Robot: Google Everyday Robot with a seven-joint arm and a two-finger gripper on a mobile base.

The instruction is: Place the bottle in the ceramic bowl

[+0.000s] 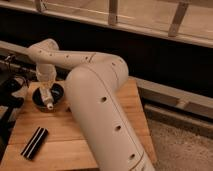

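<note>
the gripper (45,86) hangs over the ceramic bowl (56,98), which sits near the desk's (75,135) far left corner. the bottle (46,97) slants down from it, its capped end low at the bowl's near rim. whether the fingers clamp the bottle or have let go, i cannot tell. this looks like the placing step. next the bottle must settle fully inside the bowl, then the arm (100,95) lifts clear. a black striped bar (34,142) lies near the front left corner.
</note>
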